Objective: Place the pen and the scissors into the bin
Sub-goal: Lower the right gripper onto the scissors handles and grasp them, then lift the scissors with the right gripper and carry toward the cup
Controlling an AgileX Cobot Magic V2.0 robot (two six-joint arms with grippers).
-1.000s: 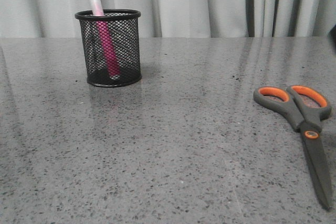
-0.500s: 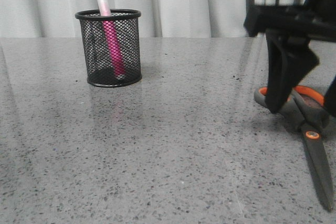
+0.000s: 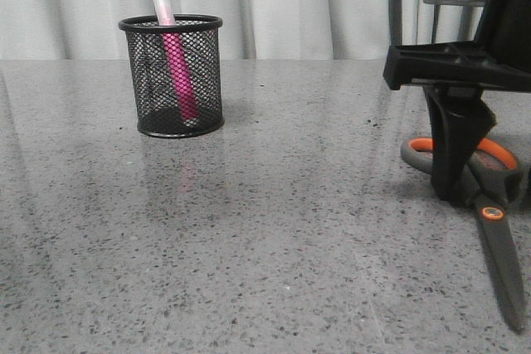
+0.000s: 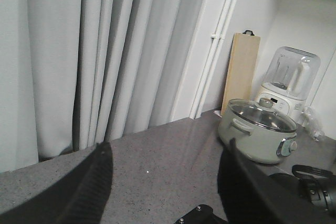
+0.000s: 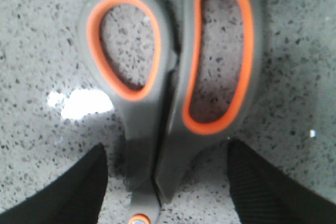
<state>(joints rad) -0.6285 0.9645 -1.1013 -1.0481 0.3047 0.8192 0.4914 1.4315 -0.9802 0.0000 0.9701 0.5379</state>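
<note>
Nearest you, the scissors (image 3: 485, 196) lie flat on the table (image 3: 274, 238), blades toward you, loops away. Your right gripper (image 5: 167, 182) hangs low over the handles, jaws open and straddling the neck below the orange loops. Expect them stiff, fairly heavy toward the blades, with smooth plastic that may slip; take hold across both handle shanks near the pivot so they stay shut. Farther back left, the bin (image 3: 172, 75) already holds the pen (image 3: 176, 64), leaning. Your left gripper (image 4: 163, 192) faces curtains, jaws open and empty.
</note>
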